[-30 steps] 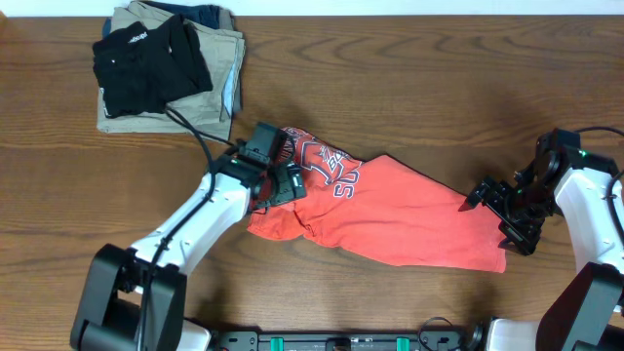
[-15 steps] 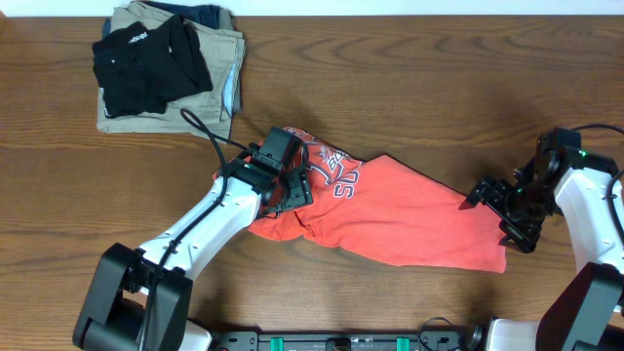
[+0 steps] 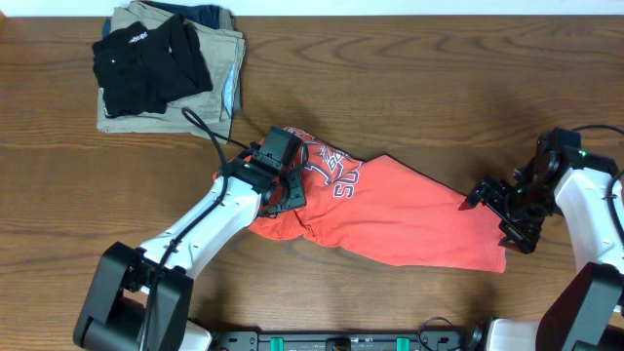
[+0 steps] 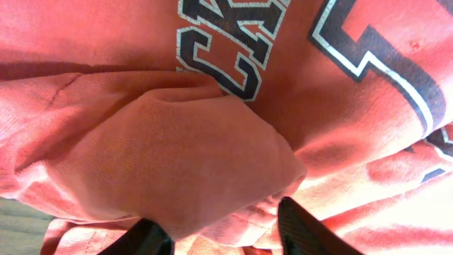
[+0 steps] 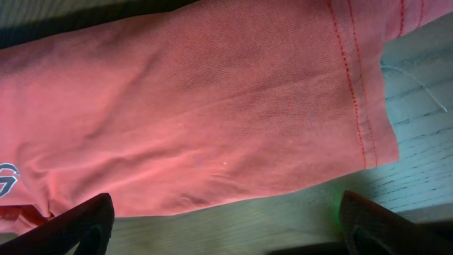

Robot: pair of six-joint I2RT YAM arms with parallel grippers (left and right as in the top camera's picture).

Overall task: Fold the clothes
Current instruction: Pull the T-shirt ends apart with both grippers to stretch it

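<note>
A coral-red short-sleeved T-shirt (image 3: 409,219) with white-edged dark lettering (image 3: 331,171) lies crumpled across the middle of the brown wooden counter (image 3: 409,78), running from the centre-left of the overhead frame down to the lower right, its printed chest at the upper-left end and its stitched hem at the lower-right end. The left gripper (image 3: 283,185) sits on the shirt's bunched left end, just beside the lettering. In the left wrist view its two dark fingers (image 4: 145,241) show at the bottom edge, partly spread, with a raised hump of the shirt (image 4: 177,149) between them and the lettering (image 4: 233,42) above; whether the fabric is truly pinched cannot be told. The right gripper (image 3: 494,219) is at the shirt's lower-right end, over the hem. In the right wrist view its fingers (image 5: 71,227) stand spread wide at the bottom corners, holding nothing, with the shirt's hem (image 5: 212,106) filling the upper part of the frame and bare wood below it. In the upper left of the overhead frame, well apart from the shirt, a black folded garment (image 3: 146,63) rests on top of khaki folded trousers (image 3: 222,49).
</note>
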